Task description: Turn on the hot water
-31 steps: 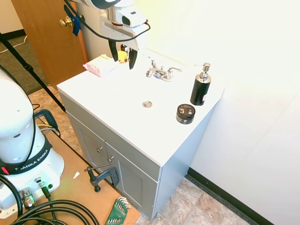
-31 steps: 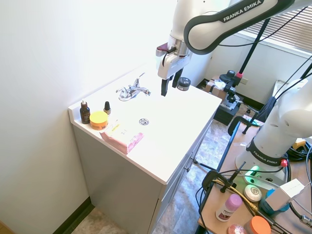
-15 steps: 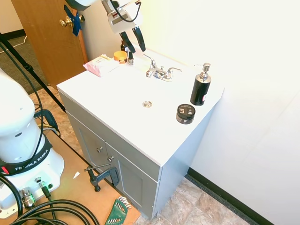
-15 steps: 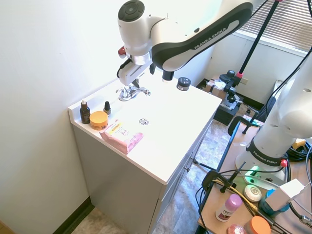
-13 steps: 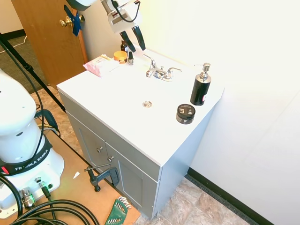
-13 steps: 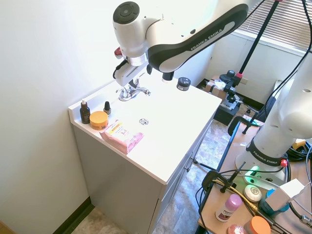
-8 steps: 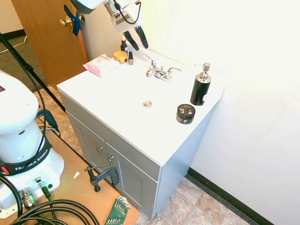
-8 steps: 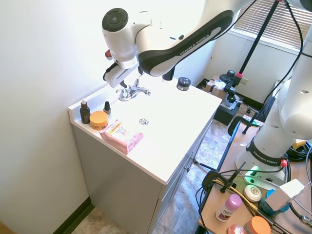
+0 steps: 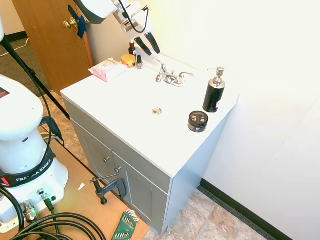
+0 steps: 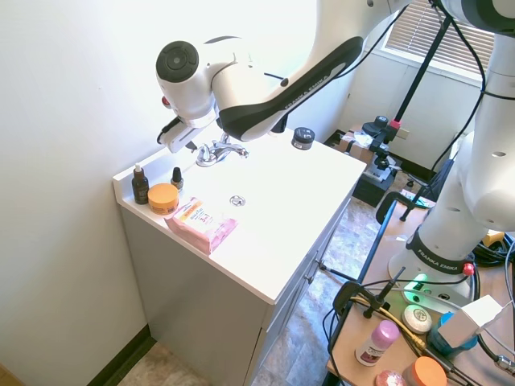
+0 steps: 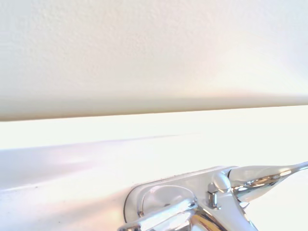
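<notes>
Scanning the first exterior view left to right: a pink packet [image 9: 106, 69] sits at the far left corner of the white bench [image 9: 125, 115], then an orange-lidded jar [image 9: 128, 59] with a couple of small dropper bottles [image 9: 139, 62] beside it, then the claw [image 9: 148, 44] hanging in the air above and just left of the chrome faucet [image 9: 170, 76]. Its two dark fingers are spread apart with nothing between them, so it's empty and not touching anything yet. Next over is the drain [image 9: 157, 111] toward the front of the bench, then a black round tin [image 9: 198, 121] and the black pump soap bottle [image 9: 214, 92] on the right side. No water is running that I can see. The hot lever [image 9: 161, 66] is the one on the viewer's left of the faucet, sticking up and back, and it's the closer of the two to the claw. The wrist view shows the faucet base [image 11: 163, 197] close up against the wall, pretty blown out. My guess on handling: it's rigid polished metal, so slick, and it pivots rather than lifts off, so no real squeeze needed. I'd hook or push near the lever's free tip for the most leverage, since fingers could skate off that shiny surface.
</notes>
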